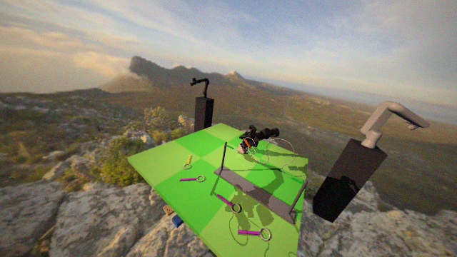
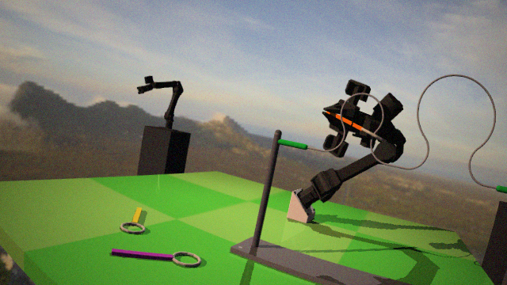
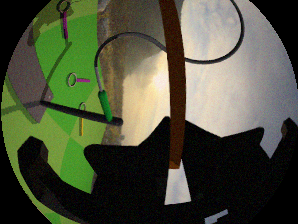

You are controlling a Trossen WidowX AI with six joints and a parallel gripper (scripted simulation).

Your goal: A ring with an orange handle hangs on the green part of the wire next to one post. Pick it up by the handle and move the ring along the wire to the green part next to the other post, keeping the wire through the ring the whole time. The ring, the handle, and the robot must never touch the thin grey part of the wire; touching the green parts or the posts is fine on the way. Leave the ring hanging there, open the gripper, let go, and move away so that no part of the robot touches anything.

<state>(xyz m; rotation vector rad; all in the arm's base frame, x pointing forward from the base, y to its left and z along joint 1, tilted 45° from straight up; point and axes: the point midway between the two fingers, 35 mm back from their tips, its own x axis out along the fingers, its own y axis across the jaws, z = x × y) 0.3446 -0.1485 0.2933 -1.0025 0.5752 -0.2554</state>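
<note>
My gripper [image 2: 344,119] is shut on the orange handle [image 1: 247,143] [image 2: 351,123] [image 3: 176,100]. The ring [image 2: 371,134] shows nearly edge-on at the right lower side of the wire's smaller loop. The grey wire [image 2: 455,75] [image 3: 132,34] passes at the ring; the views do not settle its clearance inside. The ring is out of the wrist view. One green part [image 1: 230,146] [image 2: 292,144] [image 3: 105,105] is beside the left post [image 1: 223,157] [image 2: 267,190]; the other green part [image 1: 293,176] [image 2: 501,189] is by the right post [image 1: 298,198].
The posts stand on a grey base [image 1: 246,185] [image 2: 297,267]. A yellow-handled ring [image 1: 188,159] [image 2: 137,214] and several purple-handled rings lie on the table, one purple handle [image 1: 188,179] [image 2: 142,254] left of the base. Other arms stand on dark pedestals [image 1: 203,112] beyond the table.
</note>
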